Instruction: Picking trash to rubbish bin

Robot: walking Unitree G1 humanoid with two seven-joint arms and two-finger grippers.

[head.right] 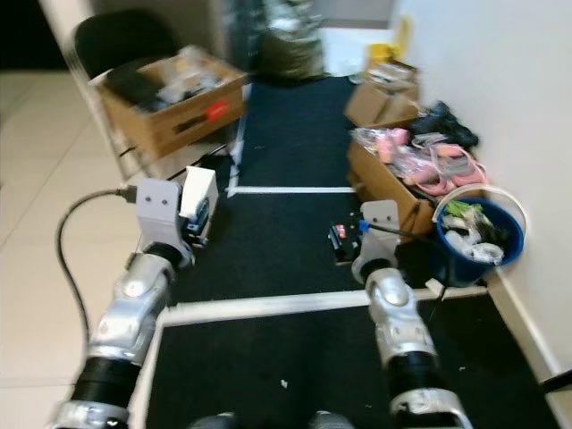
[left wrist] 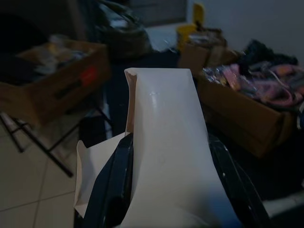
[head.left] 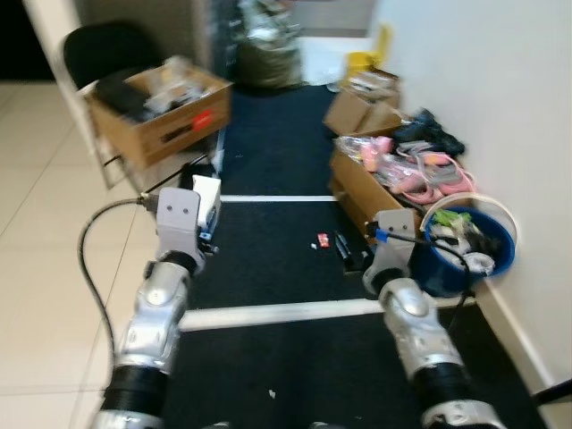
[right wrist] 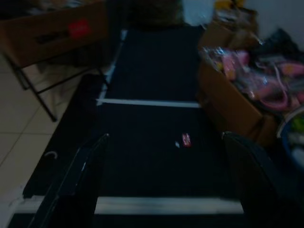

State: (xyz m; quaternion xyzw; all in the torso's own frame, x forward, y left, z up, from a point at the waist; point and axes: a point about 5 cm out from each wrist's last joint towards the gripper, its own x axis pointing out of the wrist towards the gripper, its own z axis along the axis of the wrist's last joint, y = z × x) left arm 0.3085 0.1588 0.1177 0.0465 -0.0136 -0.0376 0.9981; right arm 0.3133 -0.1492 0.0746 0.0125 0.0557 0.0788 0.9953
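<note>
The left gripper (left wrist: 166, 190) clamps a white folded carton (left wrist: 166, 142), its black fingers (left wrist: 118, 190) plain in the left wrist view. From the head, the carton (head.left: 207, 198) is half hidden behind the wrist. The right gripper (right wrist: 161, 180) hangs spread and empty above the dark mat (right wrist: 156, 142), where a small red scrap (right wrist: 185, 139), perhaps a wrapper, lies; the blue bin (head.left: 500, 255) stands by the wall.

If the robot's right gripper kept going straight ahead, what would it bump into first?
Probably the dark carpet near the small red wrapper. The open right gripper points along bare floor; depth is hard to judge.
</note>
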